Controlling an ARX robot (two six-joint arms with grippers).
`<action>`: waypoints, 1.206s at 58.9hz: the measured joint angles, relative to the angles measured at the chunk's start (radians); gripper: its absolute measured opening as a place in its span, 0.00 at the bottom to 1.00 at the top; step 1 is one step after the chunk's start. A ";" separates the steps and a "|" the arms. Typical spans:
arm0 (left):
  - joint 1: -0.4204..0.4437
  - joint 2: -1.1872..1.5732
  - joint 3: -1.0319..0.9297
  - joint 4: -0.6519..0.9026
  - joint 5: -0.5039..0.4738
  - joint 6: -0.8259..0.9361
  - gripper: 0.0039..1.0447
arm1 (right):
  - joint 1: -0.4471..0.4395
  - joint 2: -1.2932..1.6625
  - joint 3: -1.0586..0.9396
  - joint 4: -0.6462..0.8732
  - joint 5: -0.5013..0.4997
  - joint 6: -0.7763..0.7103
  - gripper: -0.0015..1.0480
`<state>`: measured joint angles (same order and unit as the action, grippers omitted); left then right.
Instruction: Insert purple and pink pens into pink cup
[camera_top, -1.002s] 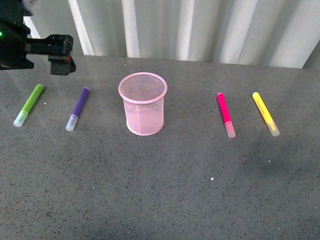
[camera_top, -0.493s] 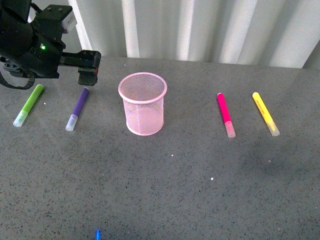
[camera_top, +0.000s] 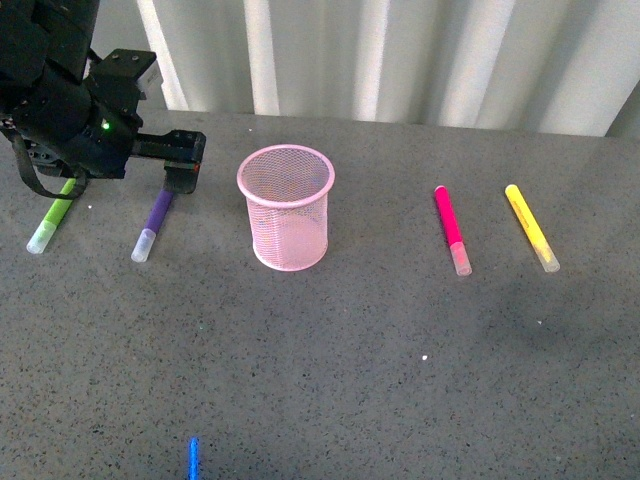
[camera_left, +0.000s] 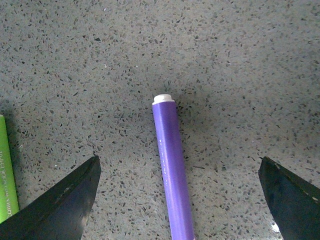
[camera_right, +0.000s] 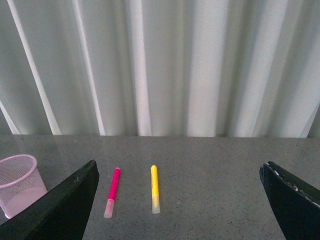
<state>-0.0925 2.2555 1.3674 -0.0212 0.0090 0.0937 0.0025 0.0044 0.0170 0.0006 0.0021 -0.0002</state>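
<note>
The purple pen (camera_top: 148, 232) lies on the grey table left of the pink cup (camera_top: 289, 225), clear cap toward me. My left gripper (camera_top: 181, 172) hovers over its far end, open. In the left wrist view the purple pen (camera_left: 170, 155) runs between the spread fingers of the left gripper (camera_left: 178, 167), touching neither. The pink pen (camera_top: 451, 228) lies right of the cup. My right gripper (camera_right: 178, 167) is open and empty, held back from the table; its view shows the pink pen (camera_right: 112, 191) and the cup (camera_right: 17, 182). The right arm is out of the front view.
A lime green marker (camera_top: 47, 228) lies left of the purple pen, partly under my left arm, and shows at the edge of the left wrist view (camera_left: 6, 185). A yellow marker (camera_top: 531, 228) lies right of the pink pen. A white corrugated wall (camera_top: 400, 55) backs the table.
My left arm has shifted a little right and come down over the purple pen's far end. Pens and cup have not moved.
</note>
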 joint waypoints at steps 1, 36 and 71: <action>0.000 0.003 0.003 -0.001 -0.001 0.000 0.94 | 0.000 0.000 0.000 0.000 0.000 0.000 0.93; 0.002 0.126 0.115 -0.055 -0.018 -0.011 0.94 | 0.000 0.000 0.000 0.000 0.000 0.000 0.93; -0.008 0.156 0.163 -0.085 -0.017 -0.020 0.45 | 0.000 0.000 0.000 0.000 0.000 0.000 0.93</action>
<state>-0.1001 2.4119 1.5307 -0.1059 -0.0082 0.0734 0.0025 0.0044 0.0170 0.0006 0.0021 -0.0002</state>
